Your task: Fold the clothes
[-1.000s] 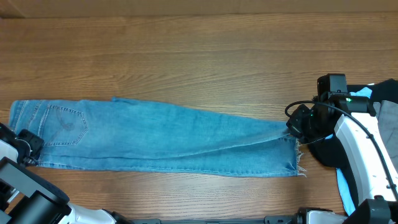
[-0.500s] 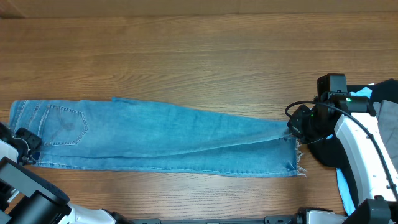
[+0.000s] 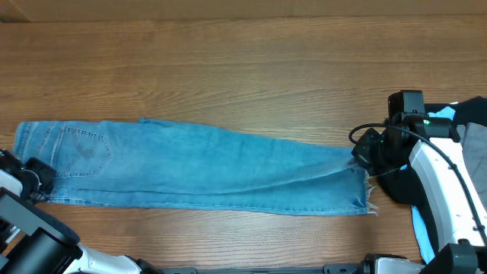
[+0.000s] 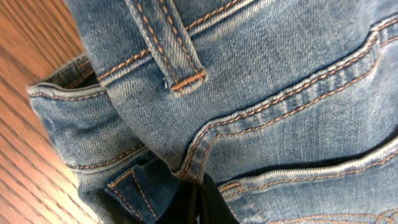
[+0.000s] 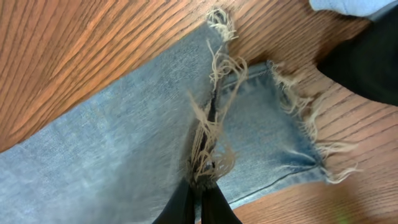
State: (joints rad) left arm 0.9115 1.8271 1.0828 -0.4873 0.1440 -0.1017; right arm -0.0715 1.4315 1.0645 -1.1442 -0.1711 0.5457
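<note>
Jeans (image 3: 198, 173): laid flat and lengthwise on the table (image 3: 243, 68), legs stacked one on the other, waistband under the left claw, frayed hems under the right claw.
Left claw (image 3: 36, 176): pressed together on the jeans at the waistband corner; in the left wrist view its dark fingertips (image 4: 198, 202) pinch denim just below a belt loop (image 4: 169, 46) and a pocket seam.
Right claw (image 3: 364, 152): pinching the hem edge; in the right wrist view its fingertips (image 5: 198, 200) meet on a tuft of fray (image 5: 211, 134), only the upper leg's hem apparently between them.
Step in hand: judged to be gripping the upper layer at both ends before unfolding the jeans.
Doing it well: lift both ends evenly, keep the cloth taut, carry the upper leg across sideways and lay the jeans open; check that the right claw holds cloth, not just loose threads.
Risk: fray could slip or tear free.
Denim: light blue, stiff twill, orange stitching, thick seams.
Hems: ragged, pale tan threads.
Table: smooth wood grain.
Beside the right claw: a black garment (image 3: 399, 190).
</note>
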